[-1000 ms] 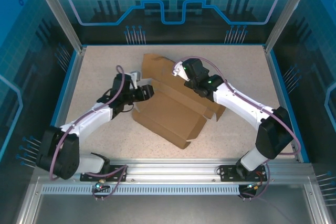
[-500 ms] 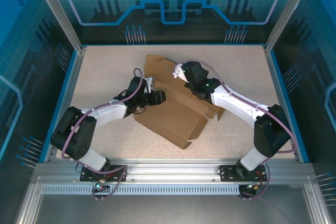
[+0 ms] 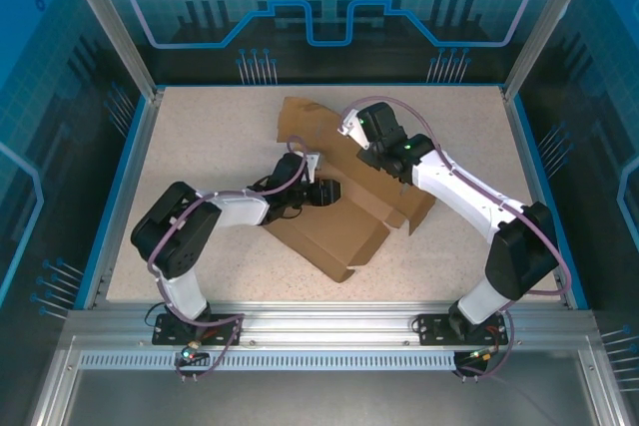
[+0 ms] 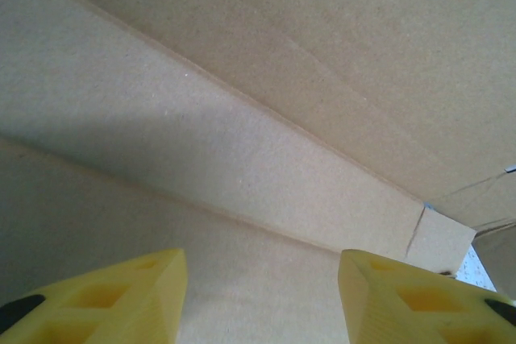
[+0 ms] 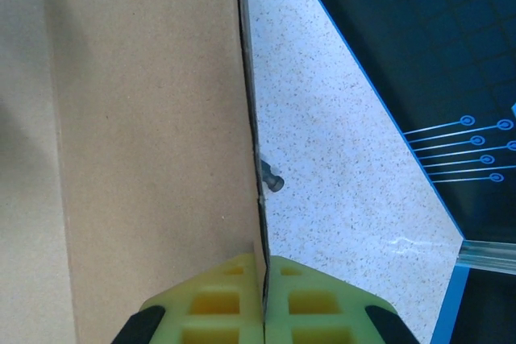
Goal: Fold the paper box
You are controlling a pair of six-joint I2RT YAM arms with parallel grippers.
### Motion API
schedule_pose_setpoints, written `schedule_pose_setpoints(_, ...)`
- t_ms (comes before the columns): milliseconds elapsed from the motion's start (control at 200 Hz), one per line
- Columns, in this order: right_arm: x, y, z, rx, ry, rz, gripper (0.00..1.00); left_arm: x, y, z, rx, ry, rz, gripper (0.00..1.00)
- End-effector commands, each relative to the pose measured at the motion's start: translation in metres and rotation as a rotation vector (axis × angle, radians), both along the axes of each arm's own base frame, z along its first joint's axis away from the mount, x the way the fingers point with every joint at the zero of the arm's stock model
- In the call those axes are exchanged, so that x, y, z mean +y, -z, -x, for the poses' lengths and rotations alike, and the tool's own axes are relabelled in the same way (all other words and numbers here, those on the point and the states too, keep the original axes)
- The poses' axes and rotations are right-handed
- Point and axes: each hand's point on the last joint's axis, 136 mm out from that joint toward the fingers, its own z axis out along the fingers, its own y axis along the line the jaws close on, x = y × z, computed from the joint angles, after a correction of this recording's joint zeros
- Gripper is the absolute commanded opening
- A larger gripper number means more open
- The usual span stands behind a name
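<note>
The paper box (image 3: pixel 334 236) is a brown cardboard sheet, partly folded, lying at the middle of the table. One long panel (image 5: pixel 145 118) stands up along its back. My right gripper (image 3: pixel 351 132) is shut on the top edge of that panel; in the right wrist view the thin edge runs straight between the closed pads (image 5: pixel 263 296). My left gripper (image 3: pixel 329 193) reaches in from the left, low over the box's inner floor. Its yellow fingers (image 4: pixel 121 296) stand apart with nothing between them, and creased cardboard (image 4: pixel 242 118) lies right in front of them.
A small dark peg-like object (image 5: pixel 272 176) lies on the speckled table (image 5: pixel 347 159) just behind the raised panel. Blue rails edge the table (image 3: pixel 200 137), with open surface left and right of the box. Both arms cross over the box.
My left arm has swung to the right, carrying its gripper from the box's left edge in over the box floor. The right gripper has shifted slightly back, still holding the panel.
</note>
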Motion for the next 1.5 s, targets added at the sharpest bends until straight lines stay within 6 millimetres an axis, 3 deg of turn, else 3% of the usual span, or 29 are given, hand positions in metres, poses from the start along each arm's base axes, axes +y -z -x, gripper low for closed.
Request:
schedule_pose_setpoints(0,0.001,-0.004,-0.001,0.019,0.016,-0.047,0.00,-0.015,-0.011,-0.015,-0.073,0.020,0.030,0.53)
schedule_pose_setpoints(345,0.009,0.006,0.000,0.066,0.023,-0.077,0.00,-0.018,0.019,-0.019,-0.024,0.021,-0.005,0.47)
schedule_pose_setpoints(640,0.021,0.013,0.009,0.103,0.033,-0.108,0.00,0.006,0.042,-0.005,0.040,-0.020,-0.097,0.42)
schedule_pose_setpoints(875,0.029,0.032,0.016,0.129,0.046,-0.057,0.00,0.022,0.066,0.005,0.093,-0.042,-0.119,0.39)
schedule_pose_setpoints(1331,0.049,0.047,0.036,0.092,0.024,0.012,0.00,0.027,0.072,0.009,0.073,-0.055,-0.114,0.38)
schedule_pose_setpoints(1496,0.047,0.045,0.031,0.021,0.017,0.094,0.00,0.028,0.070,0.009,0.061,-0.054,-0.107,0.39)
